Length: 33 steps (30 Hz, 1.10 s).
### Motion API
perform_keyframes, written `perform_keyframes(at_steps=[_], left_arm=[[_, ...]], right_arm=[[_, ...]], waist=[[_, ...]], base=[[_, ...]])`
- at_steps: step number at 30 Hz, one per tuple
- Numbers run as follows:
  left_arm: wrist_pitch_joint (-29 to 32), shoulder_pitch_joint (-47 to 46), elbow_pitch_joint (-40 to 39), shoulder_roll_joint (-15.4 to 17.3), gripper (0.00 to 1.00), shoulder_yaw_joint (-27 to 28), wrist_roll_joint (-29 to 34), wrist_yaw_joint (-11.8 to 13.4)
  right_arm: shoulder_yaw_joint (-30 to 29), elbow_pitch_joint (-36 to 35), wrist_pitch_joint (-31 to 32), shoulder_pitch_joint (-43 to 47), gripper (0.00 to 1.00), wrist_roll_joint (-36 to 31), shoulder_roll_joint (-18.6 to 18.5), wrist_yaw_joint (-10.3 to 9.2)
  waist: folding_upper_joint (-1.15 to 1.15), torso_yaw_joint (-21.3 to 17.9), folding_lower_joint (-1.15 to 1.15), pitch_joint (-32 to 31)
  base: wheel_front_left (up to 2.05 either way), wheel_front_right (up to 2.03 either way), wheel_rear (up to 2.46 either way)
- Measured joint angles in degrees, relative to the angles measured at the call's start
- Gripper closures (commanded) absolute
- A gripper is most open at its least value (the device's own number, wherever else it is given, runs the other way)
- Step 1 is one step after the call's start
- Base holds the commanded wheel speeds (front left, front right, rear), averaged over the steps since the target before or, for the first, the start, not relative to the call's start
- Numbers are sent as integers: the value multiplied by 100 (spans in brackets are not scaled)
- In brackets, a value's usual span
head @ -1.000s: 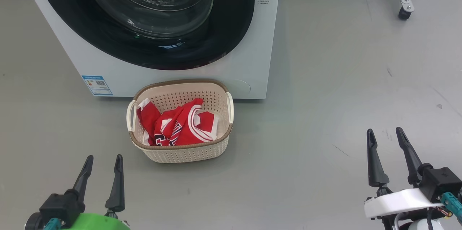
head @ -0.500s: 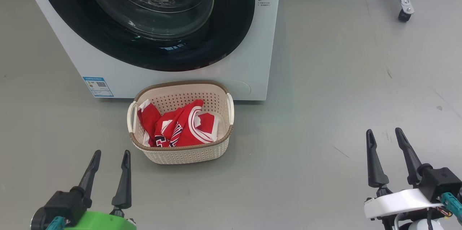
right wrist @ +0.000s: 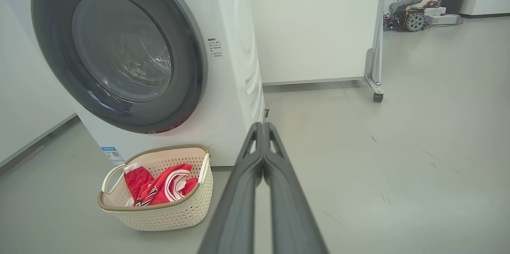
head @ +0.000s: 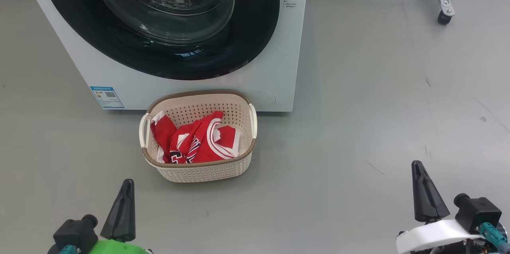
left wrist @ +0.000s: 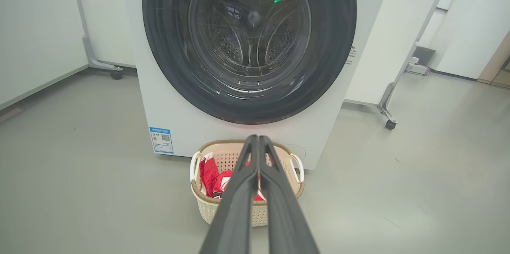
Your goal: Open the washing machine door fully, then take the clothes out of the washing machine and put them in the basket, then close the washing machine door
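Red jerseys (head: 199, 144) in cream perforated plastic basket (head: 207, 172); black-ringed round door (head: 167, 6) closed. Left claw (left wrist: 257, 138), right claw (right wrist: 263, 125) both clenched, empty.

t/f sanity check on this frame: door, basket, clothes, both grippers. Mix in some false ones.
1. The washing machine door is shut. True.
2. The basket is empty. False: the red clothes lie in it.
3. The left gripper and the right gripper are both shut, holding nothing. True.
4. The basket stands off to the right side of the washing machine. False: it sits on the floor right in front, below the door.
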Motion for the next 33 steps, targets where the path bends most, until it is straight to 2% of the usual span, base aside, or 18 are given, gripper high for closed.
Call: perform_keyframes(at_steps=[33], left_arm=[[643,-27,45,1,100,230,-2516,1]], right_arm=[[-177,219,662,-228,100,2849,-55,67]], waist=[[0,-120,0,-61]], base=[[0,0,0]])
